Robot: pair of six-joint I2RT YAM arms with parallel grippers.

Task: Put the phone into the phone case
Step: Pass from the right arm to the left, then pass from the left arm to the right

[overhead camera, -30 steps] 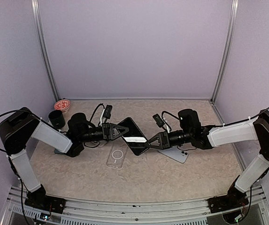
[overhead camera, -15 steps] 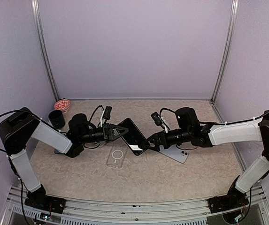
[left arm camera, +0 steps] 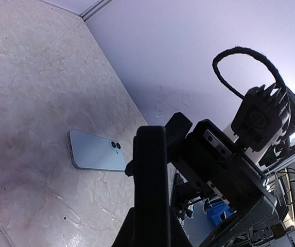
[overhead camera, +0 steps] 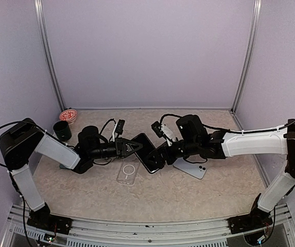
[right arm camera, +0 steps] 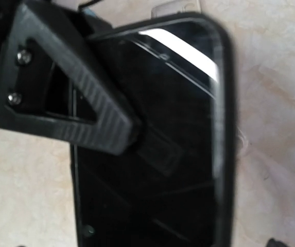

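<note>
Mid-task over the marbled beige bench [overhead camera: 188,200], the left tool [overhead camera: 139,147] pinched the slim black glass-fronted phone [right arm camera: 198,128] by its far end. It held the phone apparently clear of the surface, just beyond the clear plastic phone case [overhead camera: 128,172], which lay flat and not yet filled. The right tool [overhead camera: 161,154], close against the phone's other end, stood spread, with none of its fingers on the glass in its own camera's view. From above, the phone's long axis ran diagonally, far-left to near-right, its free end pointing toward the right arm. The case lay nearer fore-and-aft. The carrying step looked in hand. Next, by my reckoning, the right tool needed to close on the phone, then the left to let go. A pale blue phone [overhead camera: 192,168] lay nearby.
</note>
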